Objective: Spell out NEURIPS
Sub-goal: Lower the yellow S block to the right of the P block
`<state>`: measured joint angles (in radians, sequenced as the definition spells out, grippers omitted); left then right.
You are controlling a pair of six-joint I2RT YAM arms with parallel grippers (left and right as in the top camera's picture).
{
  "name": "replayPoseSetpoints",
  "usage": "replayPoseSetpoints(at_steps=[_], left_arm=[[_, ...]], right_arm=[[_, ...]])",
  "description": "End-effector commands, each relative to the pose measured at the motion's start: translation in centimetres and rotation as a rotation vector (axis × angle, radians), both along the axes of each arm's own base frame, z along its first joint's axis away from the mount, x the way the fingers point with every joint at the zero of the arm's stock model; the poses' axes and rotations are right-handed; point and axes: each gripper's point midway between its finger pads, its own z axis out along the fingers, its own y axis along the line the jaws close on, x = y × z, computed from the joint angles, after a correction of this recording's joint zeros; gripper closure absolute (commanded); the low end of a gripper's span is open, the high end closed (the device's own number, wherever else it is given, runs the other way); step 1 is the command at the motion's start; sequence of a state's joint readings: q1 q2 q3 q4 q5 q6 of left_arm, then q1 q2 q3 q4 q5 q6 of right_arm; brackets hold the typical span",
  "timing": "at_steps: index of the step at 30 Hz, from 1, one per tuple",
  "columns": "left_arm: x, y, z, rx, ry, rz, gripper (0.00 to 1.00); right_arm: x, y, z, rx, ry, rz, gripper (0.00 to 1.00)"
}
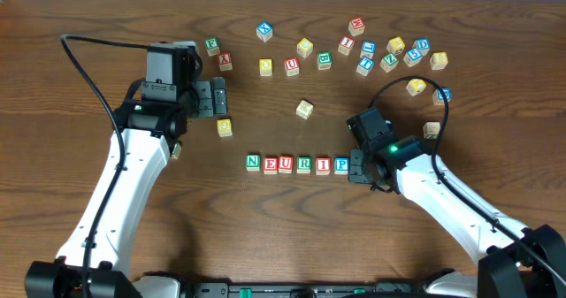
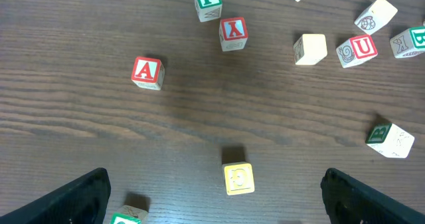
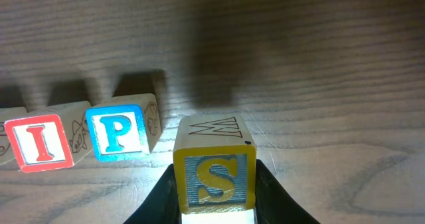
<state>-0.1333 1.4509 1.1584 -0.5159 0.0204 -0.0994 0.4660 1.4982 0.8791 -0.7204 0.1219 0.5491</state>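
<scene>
Overhead, we list the N-E-U-R-I-P row (image 1: 304, 164) laid at lower centre; outstanding: S cube (image 3: 214, 176), clamped in the right gripper (image 1: 357, 166) just right of the row; left gripper (image 1: 217, 97) wide, empty.

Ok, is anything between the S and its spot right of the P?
Nothing visible. The right gripper holds the S just right of the P, with only a narrow strip of bare table between them.
</scene>
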Motion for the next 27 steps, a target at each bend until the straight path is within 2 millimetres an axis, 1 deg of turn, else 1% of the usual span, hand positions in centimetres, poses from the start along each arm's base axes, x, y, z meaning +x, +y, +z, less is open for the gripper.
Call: replayPoseSetpoints(at_steps=[1, 6, 17, 27], left_arm=[[0.4, 0.2, 1.6, 0.005, -0.041, 0.000, 0.00], [0.4, 0.2, 1.6, 0.005, -0.041, 0.000, 0.00], [0.4, 0.2, 1.6, 0.005, -0.041, 0.000, 0.00], [0.4, 0.2, 1.6, 0.005, -0.041, 0.000, 0.00]], right_arm=[[0.1, -0.1, 0.3, 0.014, -0.013, -0.024, 0.85], [0.1, 0.0, 0.2, 0.021, -0.010, -0.021, 0.84], [-0.1, 0.2, -1.0, 0.019, 0.022, -0.019, 0.87], [-0.5, 0.0, -1.9, 0.016, 0.030, -0.020, 0.86]])
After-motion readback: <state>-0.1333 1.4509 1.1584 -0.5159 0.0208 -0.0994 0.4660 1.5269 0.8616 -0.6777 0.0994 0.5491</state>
